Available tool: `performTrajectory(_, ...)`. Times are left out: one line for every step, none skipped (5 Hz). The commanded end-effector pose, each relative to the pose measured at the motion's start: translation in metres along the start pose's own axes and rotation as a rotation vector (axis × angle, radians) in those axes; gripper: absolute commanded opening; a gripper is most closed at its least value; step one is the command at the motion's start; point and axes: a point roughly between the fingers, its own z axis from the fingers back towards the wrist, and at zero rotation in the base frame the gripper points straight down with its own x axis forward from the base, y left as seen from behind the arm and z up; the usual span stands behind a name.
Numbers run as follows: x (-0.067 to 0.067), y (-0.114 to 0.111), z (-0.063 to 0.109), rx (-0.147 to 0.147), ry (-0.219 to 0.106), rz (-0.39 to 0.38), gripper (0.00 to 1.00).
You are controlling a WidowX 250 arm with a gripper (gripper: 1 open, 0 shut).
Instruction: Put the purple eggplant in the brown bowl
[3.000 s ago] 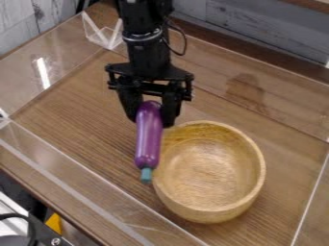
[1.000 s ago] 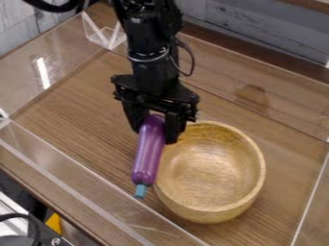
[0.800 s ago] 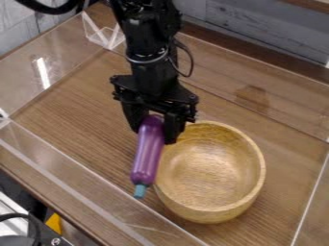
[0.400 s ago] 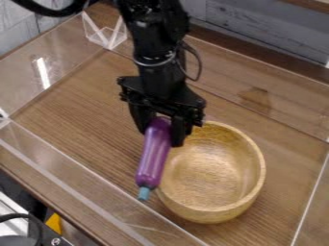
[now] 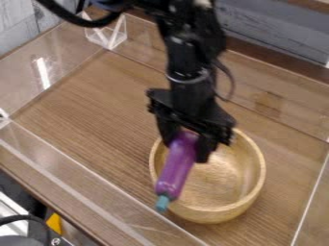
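My gripper (image 5: 190, 140) is clamped on the eggplant (image 5: 176, 165), which hangs slanting below my fingers, over the bowl (image 5: 244, 178). Its stem end pokes out past the near rim. Pickup and carry look done; lowering and letting go are left.

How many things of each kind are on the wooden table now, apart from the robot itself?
Purple eggplant: 1, held in the end effector over the bowl
Brown wooden bowl: 1
Clear plastic stand at the back: 1
Total: 3
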Motion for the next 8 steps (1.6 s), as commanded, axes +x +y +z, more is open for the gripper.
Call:
performTrajectory(0.011, -0.014, 0.002, 0.005, -0.030, -0.031, 0.00)
performTrajectory(0.014, -0.020, -0.003, 0.007, -0.031, -0.045, 0.00)
performTrajectory(0.016, -0.023, -0.005, 0.011, -0.033, -0.050, 0.00)
performTrajectory(0.017, -0.024, -0.006, 0.014, -0.035, -0.053, 0.00)
performTrajectory(0.017, -0.026, -0.007, 0.015, -0.035, -0.055, 0.00)
performTrajectory(0.017, -0.027, -0.007, 0.016, -0.035, -0.056, 0.00)
performTrajectory(0.017, -0.028, -0.007, 0.015, -0.035, -0.056, 0.00)
performTrajectory(0.017, -0.029, -0.007, 0.015, -0.036, -0.056, 0.00)
